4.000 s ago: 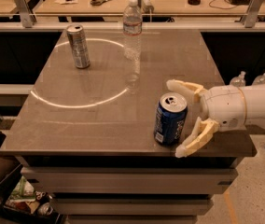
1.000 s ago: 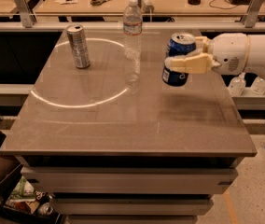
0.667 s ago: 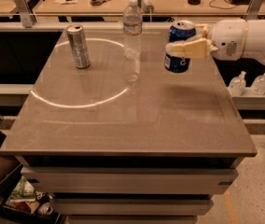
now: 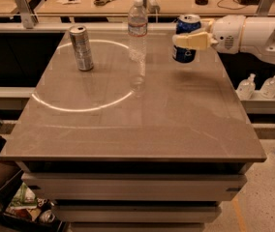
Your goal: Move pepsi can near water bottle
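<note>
By the far right corner of the counter (image 4: 152, 124) the gripper (image 4: 185, 38) pinches the pepsi can (image 4: 183, 55); one cream finger (image 4: 191, 41) lies across the can's front and the other is hidden behind it; whether the can's base touches the top is hard to judge. The water bottle (image 4: 137, 29) stands upright well in from the far edge, near the can on its left but apart from it; a silver can (image 4: 82, 48) stands towards the far left corner; the arm is cut off at the right.
</note>
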Robot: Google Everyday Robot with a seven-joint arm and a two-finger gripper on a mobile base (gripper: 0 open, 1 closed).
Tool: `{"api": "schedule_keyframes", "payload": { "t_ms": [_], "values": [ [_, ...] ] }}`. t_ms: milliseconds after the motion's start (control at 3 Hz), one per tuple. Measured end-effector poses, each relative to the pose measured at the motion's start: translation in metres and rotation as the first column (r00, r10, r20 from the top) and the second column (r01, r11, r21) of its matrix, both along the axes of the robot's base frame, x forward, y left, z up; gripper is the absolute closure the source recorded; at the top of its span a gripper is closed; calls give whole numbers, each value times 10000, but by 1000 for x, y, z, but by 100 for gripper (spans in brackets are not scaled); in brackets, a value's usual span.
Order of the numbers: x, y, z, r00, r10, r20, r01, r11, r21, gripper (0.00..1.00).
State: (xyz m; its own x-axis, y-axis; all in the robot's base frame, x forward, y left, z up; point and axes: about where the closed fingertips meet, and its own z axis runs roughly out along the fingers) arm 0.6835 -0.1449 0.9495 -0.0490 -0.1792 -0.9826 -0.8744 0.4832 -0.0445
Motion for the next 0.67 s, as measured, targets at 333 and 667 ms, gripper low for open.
{"api": "schedule_keyframes", "payload": {
  "t_ms": [333,667],
  "values": [
    [28,-9,-18,9972,-602,438,594,9980,193,100],
    [48,-11,-39,9912,-1168,624,1163,9931,114,100]
  ]
}}
